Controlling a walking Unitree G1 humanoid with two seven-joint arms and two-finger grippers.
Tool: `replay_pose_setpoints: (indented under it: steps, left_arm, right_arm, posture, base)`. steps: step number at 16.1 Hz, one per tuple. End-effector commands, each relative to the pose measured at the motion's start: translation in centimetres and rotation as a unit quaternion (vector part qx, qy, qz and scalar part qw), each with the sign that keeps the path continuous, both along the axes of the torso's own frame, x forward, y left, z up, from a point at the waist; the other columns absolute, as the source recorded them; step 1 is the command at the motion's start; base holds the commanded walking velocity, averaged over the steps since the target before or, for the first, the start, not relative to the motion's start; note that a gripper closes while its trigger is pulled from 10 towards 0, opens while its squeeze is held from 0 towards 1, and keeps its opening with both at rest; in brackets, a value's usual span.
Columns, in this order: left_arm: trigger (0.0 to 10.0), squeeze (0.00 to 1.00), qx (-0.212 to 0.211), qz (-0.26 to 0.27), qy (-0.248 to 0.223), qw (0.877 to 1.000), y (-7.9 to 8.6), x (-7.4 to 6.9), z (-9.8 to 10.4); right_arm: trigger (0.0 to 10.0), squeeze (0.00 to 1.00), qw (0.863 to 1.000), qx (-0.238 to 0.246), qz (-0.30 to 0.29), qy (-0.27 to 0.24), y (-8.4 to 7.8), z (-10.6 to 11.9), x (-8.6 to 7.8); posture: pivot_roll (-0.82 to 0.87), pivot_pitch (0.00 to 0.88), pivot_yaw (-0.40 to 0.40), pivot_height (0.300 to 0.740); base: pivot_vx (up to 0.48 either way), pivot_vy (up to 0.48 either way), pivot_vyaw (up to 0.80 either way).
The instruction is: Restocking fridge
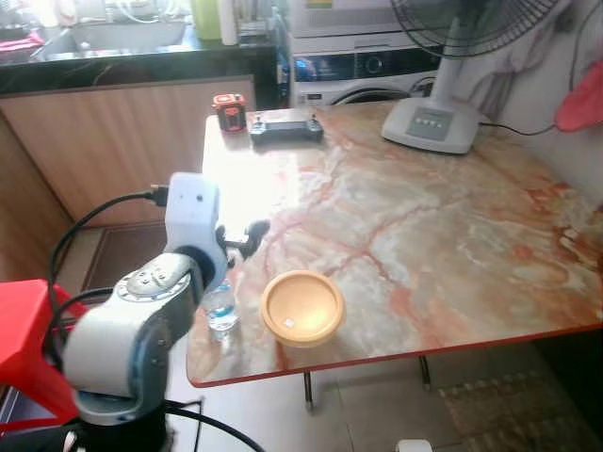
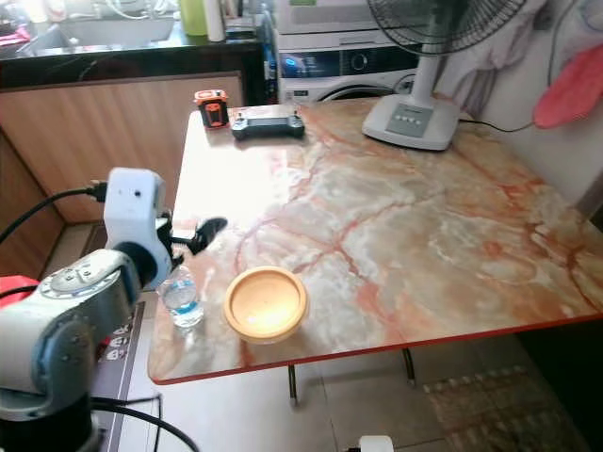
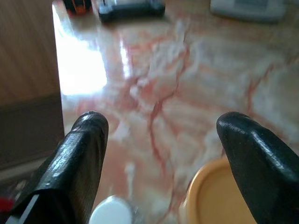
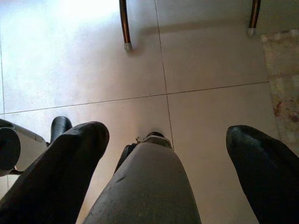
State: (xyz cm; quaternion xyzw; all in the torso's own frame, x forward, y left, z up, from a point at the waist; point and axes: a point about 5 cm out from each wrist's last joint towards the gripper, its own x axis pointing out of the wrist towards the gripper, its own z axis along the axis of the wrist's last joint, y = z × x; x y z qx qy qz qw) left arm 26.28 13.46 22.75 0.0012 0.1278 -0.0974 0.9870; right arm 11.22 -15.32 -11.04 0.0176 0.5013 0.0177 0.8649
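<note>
- Left gripper (image 3: 161, 154) hangs over the near left corner of the table, its two long black fingers (image 3: 79, 158) spread wide apart with nothing between them
- Just below and beside that gripper stands a small clear plastic water bottle (image 1: 221, 311) with a white cap, upright at the near left edge of the table, not touched by the fingers
- Right of the bottle, close to it, sits a round, shallow, yellow-tan bowl (image 1: 301, 306) with a smooth rim; only a small pale patch shows inside it, too small to identify
- Table (image 1: 443, 226) has a glossy marble-patterned top, cream with reddish veins, with a bright glare patch on its left side
- At the far left corner lie a flat dark controller (image 1: 285, 125) and, just left of it, a small red and black object (image 1: 229, 111)
- At the far right stands a fan's rounded pale grey base (image 1: 431, 124) with buttons on it
- Beyond the table are a wood-panelled counter (image 1: 122, 132) and a white washing machine (image 1: 363, 71)
- Right gripper (image 4: 163, 163) hangs low over pale floor tiles (image 4: 210, 56), its black fingers held wide apart and empty
</note>
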Motion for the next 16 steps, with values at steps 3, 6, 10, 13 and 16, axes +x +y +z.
replay_pose_setpoints:
  steps: [3,6,10,13,16]
  left_arm:
    - [10.0,0.0,0.024,-0.011,0.062,0.998,0.3,-0.7,-0.7]
    - [10.0,0.0,0.049,-0.011,0.078,0.996,0.7,-0.9,-0.7]
    - [10.0,0.0,0.055,-0.008,0.098,0.994,0.8,-1.1,-1.3]
    - [10.0,0.0,0.048,-0.002,0.114,0.992,1.0,-1.1,-2.0]
    - [10.0,0.0,0.056,0.012,0.111,0.992,1.2,-1.0,-1.9]
  right_arm:
    - [10.0,0.0,0.999,0.008,0.01,0.03,0.7,-0.5,-1.3]
    - [10.0,0.0,0.999,0.009,0.01,0.032,0.8,-0.5,-1.3]
    - [10.0,0.0,0.999,0.01,0.008,0.032,0.9,-0.4,-1.2]
    - [10.0,0.0,0.999,0.01,0.007,0.032,0.8,-0.4,-1.2]
    - [10.0,0.0,0.999,0.008,0.007,0.033,0.7,-0.4,-1.2]
  posture:
    - [0.14,0.0,0.036,0.74]
    - [0.14,0.0,0.039,0.74]
    - [0.15,0.0,0.036,0.74]
    - [0.14,0.0,0.033,0.74]
    - [0.14,0.0,0.029,0.74]
  base:
    - [0.0,0.0,0.0]
    - [0.0,0.0,0.0]
    - [0.0,0.0,0.0]
    - [0.0,0.0,0.0]
    - [0.0,0.0,0.0]
